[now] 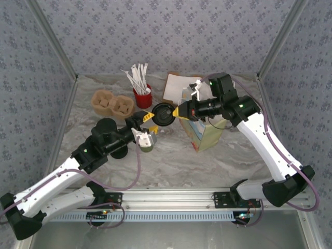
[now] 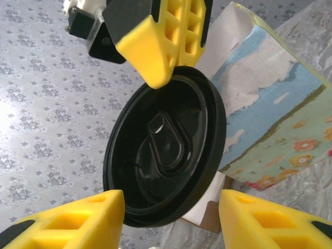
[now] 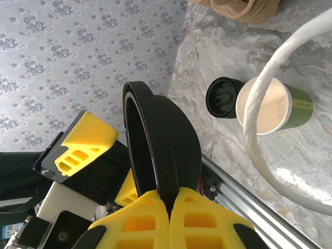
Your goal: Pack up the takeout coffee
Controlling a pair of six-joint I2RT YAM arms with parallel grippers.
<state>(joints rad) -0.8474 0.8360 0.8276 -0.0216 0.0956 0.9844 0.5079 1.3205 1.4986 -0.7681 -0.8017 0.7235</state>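
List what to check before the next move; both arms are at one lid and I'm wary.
1. Grip of right fingers on black lid: ok, clamped on its rim.
2. Spread of left fingers around that lid: ok, open either side.
3. Lid on coffee cup: not ok, cream inside shows.
4. That cup upright: ok, mouth faces up.
5. Mouth of paper bag open: cannot tell.

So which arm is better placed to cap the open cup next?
Left, likely: the right gripper is shut on the black lid, while the left gripper stands open to take it, nearer the cup.
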